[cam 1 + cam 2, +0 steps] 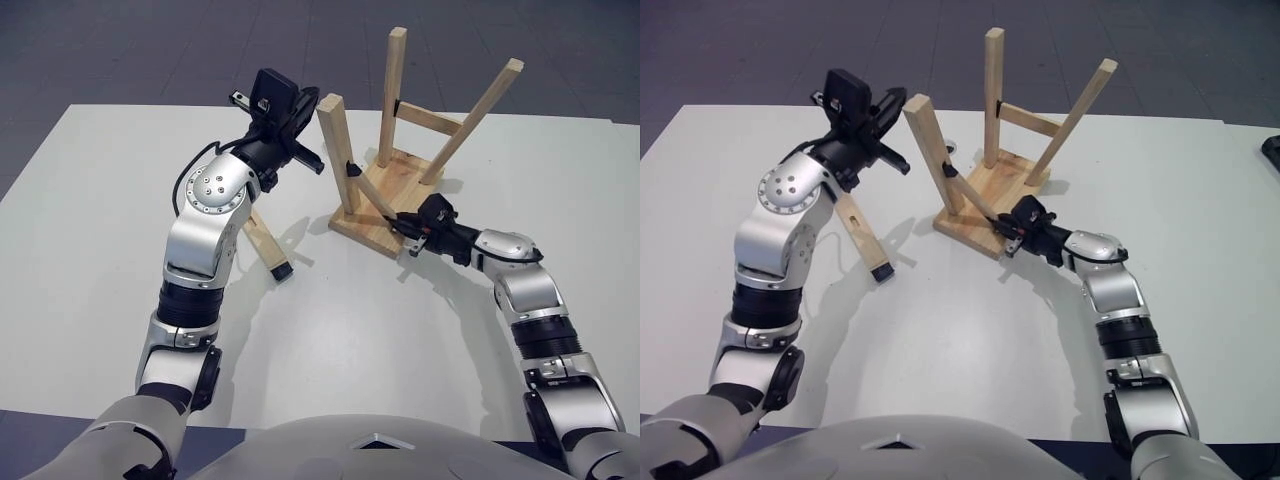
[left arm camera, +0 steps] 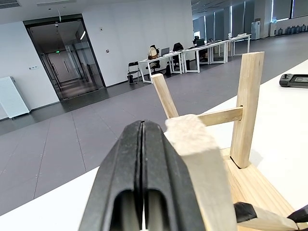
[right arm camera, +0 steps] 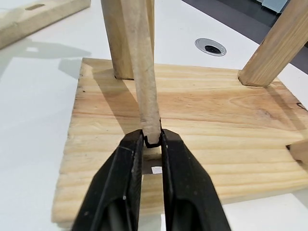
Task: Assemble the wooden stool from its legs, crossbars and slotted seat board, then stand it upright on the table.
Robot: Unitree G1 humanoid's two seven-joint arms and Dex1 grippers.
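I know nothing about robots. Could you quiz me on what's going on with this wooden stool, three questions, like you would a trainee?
1. How many legs stand up from the seat board?
2. True or false: the right claw is empty.
3. Where is the loose leg? A) lying on the table B) slotted into the board C) on the floor

Key: 1. three. 2. false, it grips a crossbar. 3. A.
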